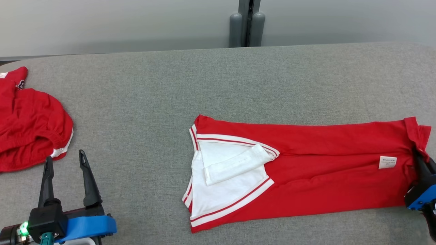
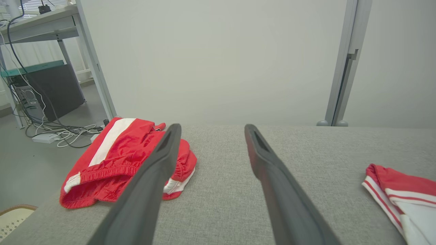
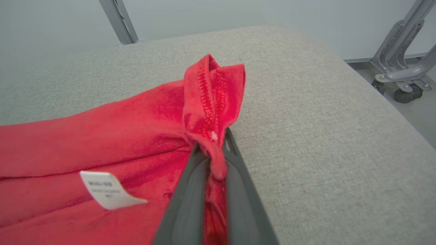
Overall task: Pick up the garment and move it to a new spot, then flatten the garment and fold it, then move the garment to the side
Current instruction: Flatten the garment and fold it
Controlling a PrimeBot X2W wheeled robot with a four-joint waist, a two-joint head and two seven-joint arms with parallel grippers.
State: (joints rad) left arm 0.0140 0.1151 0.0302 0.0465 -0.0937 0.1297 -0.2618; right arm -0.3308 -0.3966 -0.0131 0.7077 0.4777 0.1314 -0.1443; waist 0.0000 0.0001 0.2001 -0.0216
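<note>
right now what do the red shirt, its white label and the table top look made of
Red shirt: soft matte knit, probably cotton; it creases and its hem shows overlock stitching. White label: thin printed tag, fabric or paper, curling. Table top: grey flecked woven cloth, matte.

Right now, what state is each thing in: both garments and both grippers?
Red shirt with white trim: folded lengthwise, flat on the grey table, one end pinched.
Red shorts with white stripe: crumpled at the table's left edge.
Left gripper: open, empty.
Right gripper: shut on the shirt's end.
</note>
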